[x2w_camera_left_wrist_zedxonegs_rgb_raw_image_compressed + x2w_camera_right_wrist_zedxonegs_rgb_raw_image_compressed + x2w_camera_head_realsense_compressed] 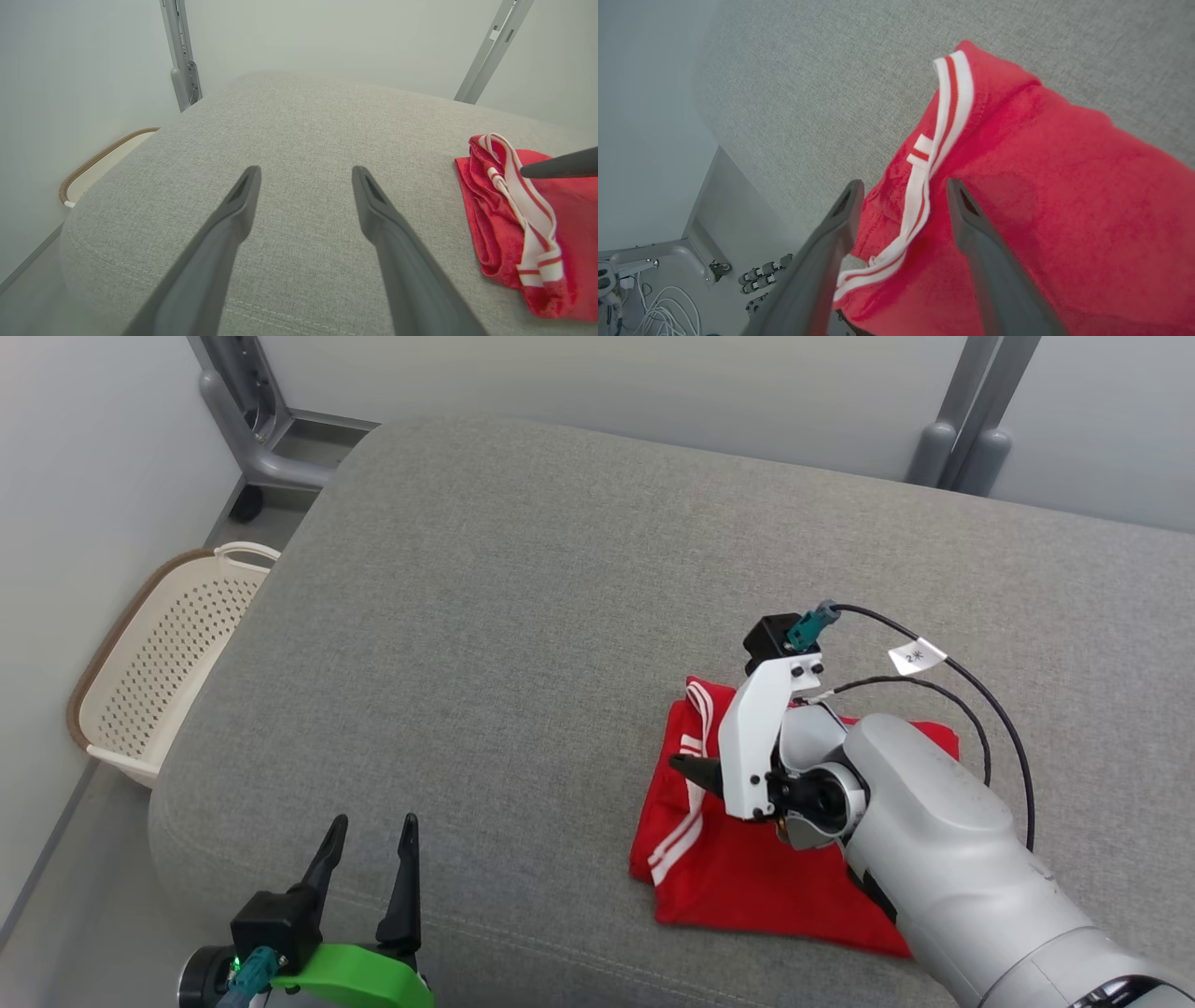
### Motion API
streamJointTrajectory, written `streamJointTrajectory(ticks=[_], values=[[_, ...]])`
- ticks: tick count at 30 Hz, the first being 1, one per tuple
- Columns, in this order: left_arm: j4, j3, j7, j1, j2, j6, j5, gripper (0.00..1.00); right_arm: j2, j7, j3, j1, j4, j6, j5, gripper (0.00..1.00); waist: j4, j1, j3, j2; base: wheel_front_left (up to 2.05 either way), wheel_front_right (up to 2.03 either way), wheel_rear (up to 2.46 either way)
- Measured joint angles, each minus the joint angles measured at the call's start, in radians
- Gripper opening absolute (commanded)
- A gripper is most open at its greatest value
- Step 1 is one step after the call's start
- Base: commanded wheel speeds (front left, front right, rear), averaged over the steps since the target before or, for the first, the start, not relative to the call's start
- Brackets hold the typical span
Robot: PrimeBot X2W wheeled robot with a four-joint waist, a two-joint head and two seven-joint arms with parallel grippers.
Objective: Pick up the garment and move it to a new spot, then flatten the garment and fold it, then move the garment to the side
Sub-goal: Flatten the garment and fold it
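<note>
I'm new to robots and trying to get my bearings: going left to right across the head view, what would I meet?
White perforated laundry basket → left gripper → red garment with white stripes. The right gripper hangs over the garment, so it has no clear place in the order.

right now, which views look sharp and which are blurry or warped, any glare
Head view: sharp, even soft light, no glare on the garment. Left wrist view: wide-angle warp, left claw blurred near the lens. Right wrist view: garment soft-focused up close, faint shadow by the right claw.
</note>
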Motion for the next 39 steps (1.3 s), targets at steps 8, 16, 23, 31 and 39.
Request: streamJointTrajectory(ticks=[8, 16, 23, 31, 39], values=[[-0.003, 0.018, 0.000, 0.000, -0.001, 0.000, 0.001, 1.00, 0.002, -0.075, 0.012, -0.067, -0.022, 0.000, 0.043, 1.00, -0.027, 0.0000, -0.012, 0.0000, 0.00, 0.00, 0.00], [-0.010, 0.032, 0.000, 0.021, 0.002, 0.001, 0.003, 1.00, -0.040, -0.138, -0.150, -0.111, 0.087, 0.000, -0.082, 1.00, -0.062, 0.0000, -0.038, 0.0000, 0.00, 0.00, 0.00], [-0.032, 0.043, 0.000, 0.044, 0.002, 0.007, 0.007, 1.00, -0.121, -0.126, -0.284, -0.036, 0.103, 0.000, -0.175, 1.00, -0.106, 0.0000, -0.058, 0.0000, 0.00, 0.00, 0.00], [-0.046, 0.045, 0.000, 0.057, 0.001, 0.009, 0.007, 1.00, -0.117, -0.064, -0.446, 0.118, -0.028, 0.000, -0.254, 1.00, -0.159, 0.0000, -0.065, 0.0000, 0.00, 0.00, 0.00], [-0.042, 0.040, 0.000, 0.056, -0.001, 0.008, 0.007, 1.00, -0.023, 0.098, -0.600, 0.352, -0.382, 0.000, -0.340, 1.00, -0.182, 0.0000, -0.057, 0.0000, 0.00, 0.00, 0.00]])
